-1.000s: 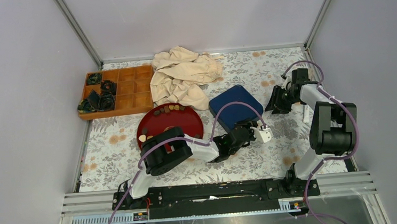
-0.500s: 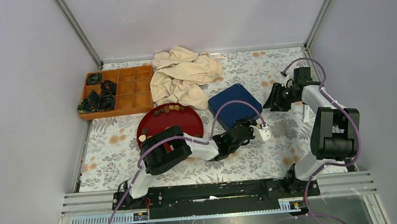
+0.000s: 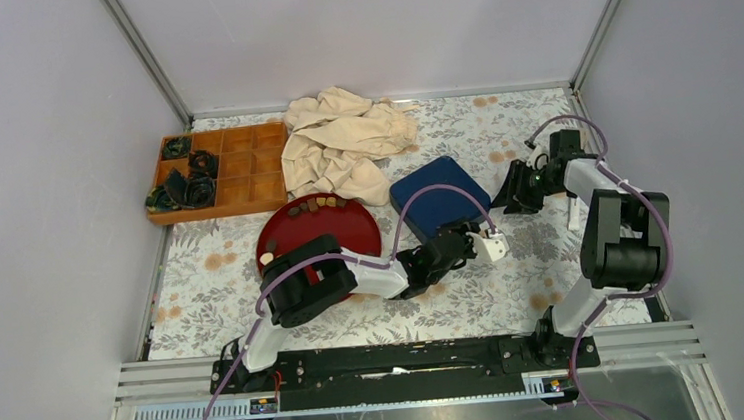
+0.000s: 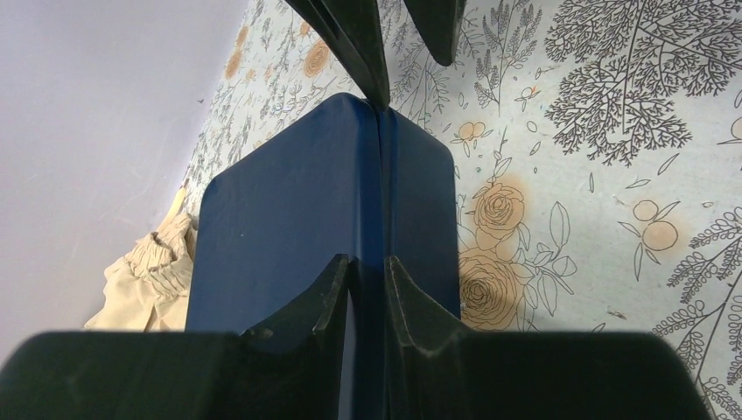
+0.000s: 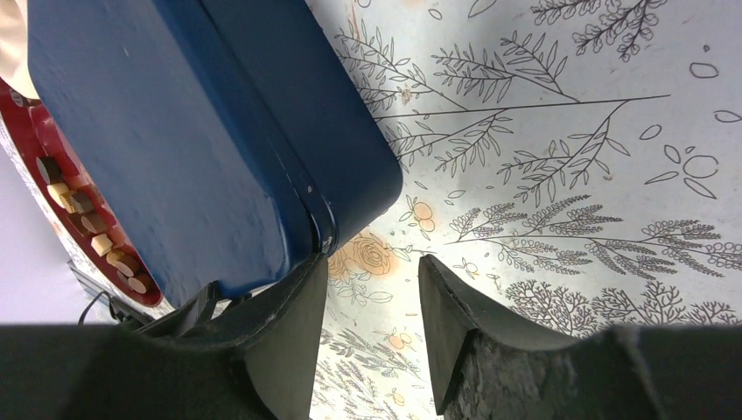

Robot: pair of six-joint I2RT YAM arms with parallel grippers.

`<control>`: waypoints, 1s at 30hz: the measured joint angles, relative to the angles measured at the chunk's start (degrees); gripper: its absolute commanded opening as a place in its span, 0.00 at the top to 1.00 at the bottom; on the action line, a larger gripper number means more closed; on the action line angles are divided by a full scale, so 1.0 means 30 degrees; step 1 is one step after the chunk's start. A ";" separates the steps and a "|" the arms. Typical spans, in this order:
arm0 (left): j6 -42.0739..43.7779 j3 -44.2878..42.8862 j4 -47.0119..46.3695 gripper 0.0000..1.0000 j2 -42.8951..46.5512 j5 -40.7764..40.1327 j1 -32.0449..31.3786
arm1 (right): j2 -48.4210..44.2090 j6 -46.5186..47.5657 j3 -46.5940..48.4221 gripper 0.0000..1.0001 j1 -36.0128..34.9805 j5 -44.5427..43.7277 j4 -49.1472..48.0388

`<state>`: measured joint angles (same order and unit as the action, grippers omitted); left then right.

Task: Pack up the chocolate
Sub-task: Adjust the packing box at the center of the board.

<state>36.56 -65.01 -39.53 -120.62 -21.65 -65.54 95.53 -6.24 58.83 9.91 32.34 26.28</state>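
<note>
Blue box [image 3: 440, 200], centre frame: I've eased my left gripper [image 4: 368, 262] to its near corner, jaws narrow, closed on its edge; right gripper [image 5: 374, 262] gapes alongside. Probably unlidding it for the chocolate [image 3: 313, 206].

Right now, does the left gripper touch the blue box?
Yes: in the left wrist view the left gripper has the blue box's edge between its fingertips.
</note>
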 measured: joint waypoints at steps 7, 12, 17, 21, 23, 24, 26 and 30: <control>-0.0146 0.0000 0.0036 0.82 0.0015 0.0087 0.0015 | 0.0328 -0.0007 0.0015 0.50 -0.0007 0.0430 -0.0015; -0.0233 0.0000 0.0036 0.82 0.0022 0.0109 0.0015 | 0.0328 -0.0015 0.0015 0.50 0.0000 0.0444 -0.0022; -0.0321 0.0007 0.0058 0.82 0.0058 0.0277 0.0022 | 0.0328 -0.0058 0.0015 0.51 0.0000 0.0408 -0.0029; -0.0386 0.0007 0.0080 0.83 0.0087 0.0372 0.0022 | 0.0328 -0.0262 0.0015 0.51 0.0000 0.0357 -0.0160; -0.0408 0.0000 0.0080 0.83 0.0087 0.0423 0.0022 | 0.0328 -0.0393 0.0022 0.52 -0.0007 0.0270 -0.0233; -0.0430 0.0007 0.0080 0.83 0.0087 0.0444 0.0022 | 0.0328 -0.0444 0.0022 0.52 0.0000 0.0240 -0.0291; -0.0474 0.0007 0.0080 0.84 0.0087 0.0459 0.0022 | 0.0342 -0.0561 0.0051 0.53 -0.0007 0.0146 -0.0364; -0.0510 0.0007 0.0080 0.86 0.0087 0.0452 0.0051 | 0.0780 -0.0648 0.0277 0.53 -0.0022 -0.0182 -0.0423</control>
<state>35.03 -64.99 -39.29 -120.36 -20.29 -65.39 97.86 -8.19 59.66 9.85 31.79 25.02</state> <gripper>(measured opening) 0.247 0.475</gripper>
